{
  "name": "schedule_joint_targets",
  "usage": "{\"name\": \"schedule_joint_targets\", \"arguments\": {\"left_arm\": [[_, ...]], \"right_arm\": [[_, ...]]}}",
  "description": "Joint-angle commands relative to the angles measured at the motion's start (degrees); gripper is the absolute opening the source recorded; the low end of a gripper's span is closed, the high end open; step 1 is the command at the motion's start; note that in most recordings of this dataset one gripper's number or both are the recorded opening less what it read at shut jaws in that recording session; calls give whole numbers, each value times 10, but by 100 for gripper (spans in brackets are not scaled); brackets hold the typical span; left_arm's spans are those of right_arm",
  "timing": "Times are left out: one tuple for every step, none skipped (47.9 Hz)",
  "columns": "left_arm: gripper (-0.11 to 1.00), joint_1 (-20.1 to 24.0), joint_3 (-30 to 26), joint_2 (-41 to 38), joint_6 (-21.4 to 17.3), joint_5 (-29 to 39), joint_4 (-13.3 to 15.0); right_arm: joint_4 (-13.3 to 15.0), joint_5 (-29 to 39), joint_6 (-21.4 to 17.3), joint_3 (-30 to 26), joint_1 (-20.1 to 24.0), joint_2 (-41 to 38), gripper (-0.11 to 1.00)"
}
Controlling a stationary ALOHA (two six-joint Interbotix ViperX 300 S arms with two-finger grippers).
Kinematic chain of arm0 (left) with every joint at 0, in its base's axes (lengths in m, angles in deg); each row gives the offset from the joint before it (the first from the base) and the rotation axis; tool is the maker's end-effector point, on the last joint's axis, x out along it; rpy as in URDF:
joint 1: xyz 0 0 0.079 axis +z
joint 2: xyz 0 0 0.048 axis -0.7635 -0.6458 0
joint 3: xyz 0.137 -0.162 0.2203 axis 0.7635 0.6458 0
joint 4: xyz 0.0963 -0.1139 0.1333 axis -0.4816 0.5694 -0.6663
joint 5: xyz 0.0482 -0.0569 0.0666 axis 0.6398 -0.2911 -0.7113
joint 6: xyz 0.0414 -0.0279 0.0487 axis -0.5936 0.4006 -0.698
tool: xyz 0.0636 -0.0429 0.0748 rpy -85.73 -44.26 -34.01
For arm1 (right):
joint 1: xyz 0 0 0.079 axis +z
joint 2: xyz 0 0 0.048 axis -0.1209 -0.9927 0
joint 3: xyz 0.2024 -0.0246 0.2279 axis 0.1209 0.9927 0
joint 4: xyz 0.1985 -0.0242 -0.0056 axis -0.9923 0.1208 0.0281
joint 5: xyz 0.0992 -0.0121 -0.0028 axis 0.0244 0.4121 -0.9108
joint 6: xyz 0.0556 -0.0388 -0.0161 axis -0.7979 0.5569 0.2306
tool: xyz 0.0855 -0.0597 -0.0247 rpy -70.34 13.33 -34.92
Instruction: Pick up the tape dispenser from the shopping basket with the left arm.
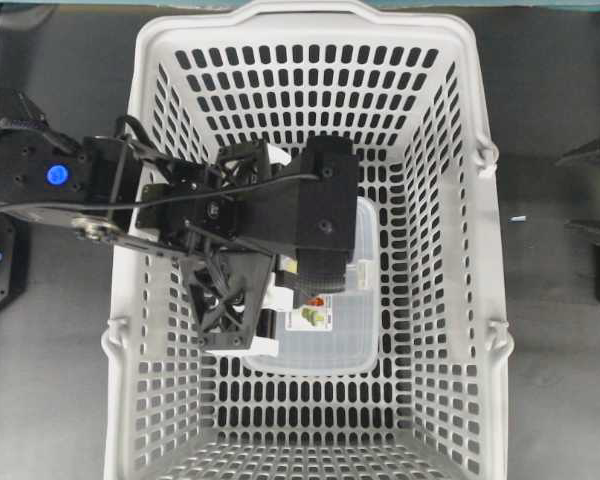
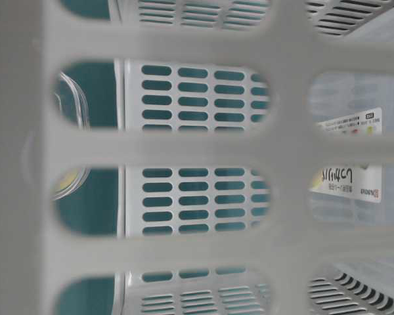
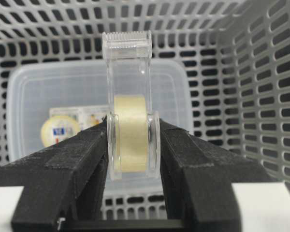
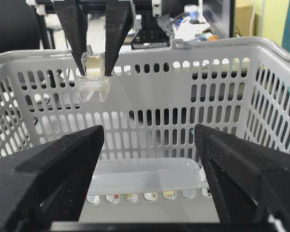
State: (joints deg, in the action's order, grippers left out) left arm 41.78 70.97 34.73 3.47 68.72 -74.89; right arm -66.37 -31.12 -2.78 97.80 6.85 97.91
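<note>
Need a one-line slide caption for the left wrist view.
Left gripper clamps the clear tape dispenser upright above the plastic container inside the shopping basket.

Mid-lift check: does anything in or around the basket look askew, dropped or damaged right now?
Nothing stands out. The left gripper holds the tape dispenser squarely, raised near the shopping basket rim. The clear container lies flat on the basket floor. The right gripper is open outside the basket.

A clear lidded plastic container [image 1: 325, 330] with a printed product label lies flat, above a dark tabletop [image 1: 560, 300].
</note>
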Motion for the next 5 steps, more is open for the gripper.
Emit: {"name": "schedule_joint_targets", "arguments": {"left_arm": [[29,-2,-4,9,0,-4,-2],[29,-2,-4,7,0,-4,-2],[29,-2,-4,9,0,-4,-2],[29,-2,-4,7,0,-4,-2],[29,-2,-3,9,0,-4,-2]], "right_arm": [[-2,-3,0,-4,-2,-4,73],[-2,-3,0,-4,-1,-4,73],[-2,-3,-1,-4,-1,-4,73],[-2,-2,-1,-3,-2,-4,73],[-2,-2,-1,-2,-1,-4,73]]}}
